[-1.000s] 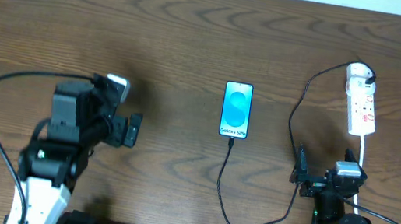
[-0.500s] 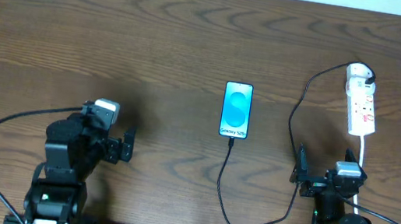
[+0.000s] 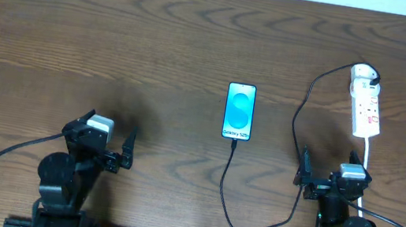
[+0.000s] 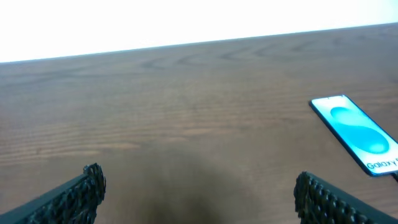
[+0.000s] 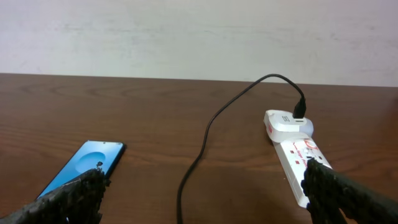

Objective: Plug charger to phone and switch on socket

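The phone [image 3: 240, 111] lies at the table's middle, its blue screen lit. It also shows in the left wrist view [image 4: 357, 132] and the right wrist view [image 5: 84, 164]. The black charger cable [image 3: 227, 180] has its plug tip at the phone's near short edge, loops toward the front, then rises to the white adapter [image 3: 363, 72] on the socket strip [image 3: 367, 109]. The cable [image 5: 200, 146] and the strip [image 5: 297, 157] show in the right wrist view. My left gripper [image 3: 101, 143] is open and empty at the front left [image 4: 199, 193]. My right gripper [image 3: 331, 179] is open and empty below the strip [image 5: 202, 190].
The strip's white cord [image 3: 367, 164] runs down past my right arm toward the front edge. Black arm cables [image 3: 6, 157] loop at the front left and front right. The brown wooden table [image 3: 118, 38] ends at a pale wall at the back.
My left arm has drawn back toward the front edge and slightly left, gripper still open. The right arm, phone, cable and strip have not moved.
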